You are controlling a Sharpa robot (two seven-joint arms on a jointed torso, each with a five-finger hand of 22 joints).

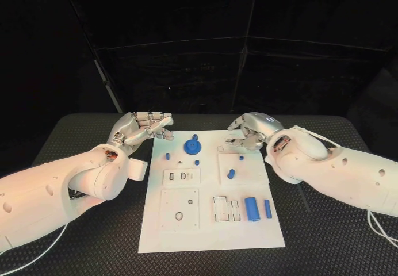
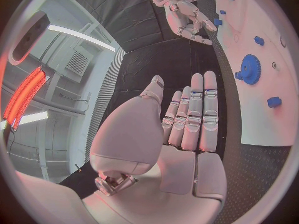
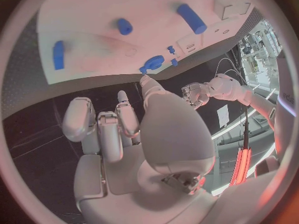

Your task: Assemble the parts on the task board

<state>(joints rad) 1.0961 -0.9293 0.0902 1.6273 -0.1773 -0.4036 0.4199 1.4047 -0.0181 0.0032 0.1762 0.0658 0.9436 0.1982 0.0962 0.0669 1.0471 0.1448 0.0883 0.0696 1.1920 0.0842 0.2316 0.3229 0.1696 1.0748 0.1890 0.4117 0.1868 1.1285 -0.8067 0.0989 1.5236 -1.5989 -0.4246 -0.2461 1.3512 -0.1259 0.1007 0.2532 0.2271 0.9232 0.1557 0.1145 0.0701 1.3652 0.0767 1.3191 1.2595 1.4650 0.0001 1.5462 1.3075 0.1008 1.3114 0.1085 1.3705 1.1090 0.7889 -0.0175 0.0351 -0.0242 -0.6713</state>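
The white task board (image 1: pixel 211 230) lies in the middle of the table. A blue gear (image 1: pixel 193 146) sits near its far edge, with small blue pieces (image 1: pixel 167 156) (image 1: pixel 231 173) around it and two blue cylinders (image 1: pixel 251 208) (image 1: pixel 268 209) lower right. My left hand (image 1: pixel 145 129) hovers off the board's far left corner, fingers straight and side by side (image 2: pixel 193 119), holding nothing; the gear (image 2: pixel 250 68) lies just beyond its fingertips. My right hand (image 1: pixel 253 131) hangs over the board's far right corner, fingers loosely bent (image 3: pixel 106 134), empty, above the board (image 3: pixel 93 79).
The board has white blocks with slots and recesses (image 1: pixel 180 208) (image 1: pixel 225 208) in its near half. Black matting (image 1: pixel 332 241) surrounds the board on all sides. Black curtain stands behind the table.
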